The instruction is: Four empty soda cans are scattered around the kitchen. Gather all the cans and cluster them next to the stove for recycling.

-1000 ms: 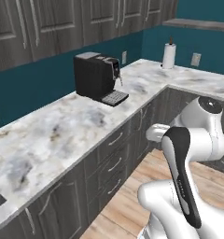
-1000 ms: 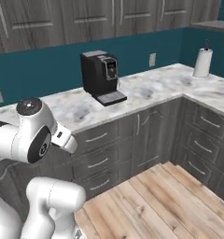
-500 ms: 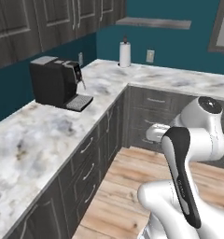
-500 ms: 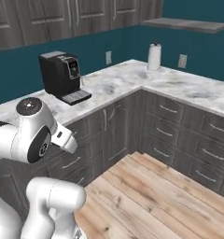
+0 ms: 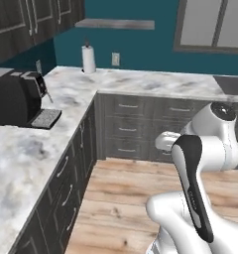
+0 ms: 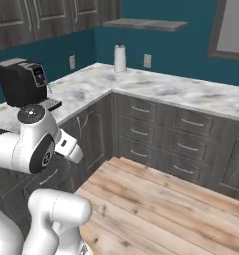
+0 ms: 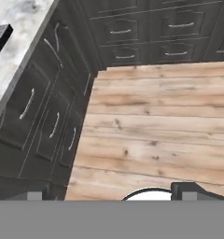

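No soda cans are in sight on the marble counter (image 5: 141, 82) or on the floor. A dark flat patch (image 5: 231, 84) is set into the counter at the far right of the left base view; I cannot tell whether it is the stove. My gripper (image 7: 111, 193) is open with nothing between its fingertips (image 7: 35, 195), and it looks down at the wooden floor (image 7: 151, 126) beside the dark drawers (image 7: 48, 116). The arm is folded close over the base.
A black coffee machine (image 5: 17, 101) (image 6: 22, 79) stands on the left run of the L-shaped counter. A white paper towel roll (image 5: 88, 59) (image 6: 120, 58) stands near the corner by the teal wall. Dark drawer fronts (image 6: 186, 144) line both runs.
The whole picture has swung: the base has turned right. The coffee machine has slid to the left edge and the back counter run has come into view. The arm's pose is unchanged.
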Motion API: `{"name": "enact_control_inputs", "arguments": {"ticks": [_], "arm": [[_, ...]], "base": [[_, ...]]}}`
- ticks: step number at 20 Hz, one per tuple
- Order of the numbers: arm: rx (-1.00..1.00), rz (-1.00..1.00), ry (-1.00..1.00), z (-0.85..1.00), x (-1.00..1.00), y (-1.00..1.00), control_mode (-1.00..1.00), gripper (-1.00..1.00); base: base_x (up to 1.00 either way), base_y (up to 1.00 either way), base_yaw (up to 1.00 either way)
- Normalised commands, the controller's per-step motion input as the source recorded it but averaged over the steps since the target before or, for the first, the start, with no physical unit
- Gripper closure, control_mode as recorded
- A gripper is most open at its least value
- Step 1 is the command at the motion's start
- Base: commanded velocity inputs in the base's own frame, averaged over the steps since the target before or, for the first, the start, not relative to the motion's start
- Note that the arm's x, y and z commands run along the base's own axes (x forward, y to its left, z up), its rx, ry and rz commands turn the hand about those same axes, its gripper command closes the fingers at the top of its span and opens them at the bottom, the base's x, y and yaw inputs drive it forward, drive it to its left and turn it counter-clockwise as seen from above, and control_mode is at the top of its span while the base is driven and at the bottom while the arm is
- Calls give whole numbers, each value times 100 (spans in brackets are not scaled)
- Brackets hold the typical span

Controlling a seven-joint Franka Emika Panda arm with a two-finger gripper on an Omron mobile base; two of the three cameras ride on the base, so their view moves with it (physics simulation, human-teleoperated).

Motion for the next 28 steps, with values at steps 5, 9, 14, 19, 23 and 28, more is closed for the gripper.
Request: {"name": "enact_control_inputs", "arguments": {"ticks": [5,9,14,19,23,28], "arm": [[0,0,0,0,0,0,100,-100],[0,0,0,0,0,0,100,-100],[0,0,0,0,0,0,100,-100],[0,0,0,0,0,0,100,-100],[0,0,0,0,0,0,100,-100],[0,0,0,0,0,0,100,-100]], "base": [[-7,-7,-43],[-2,-9,-44],[0,-6,-43],[0,-15,-32],[0,-23,-26],[4,-22,-25]]}}
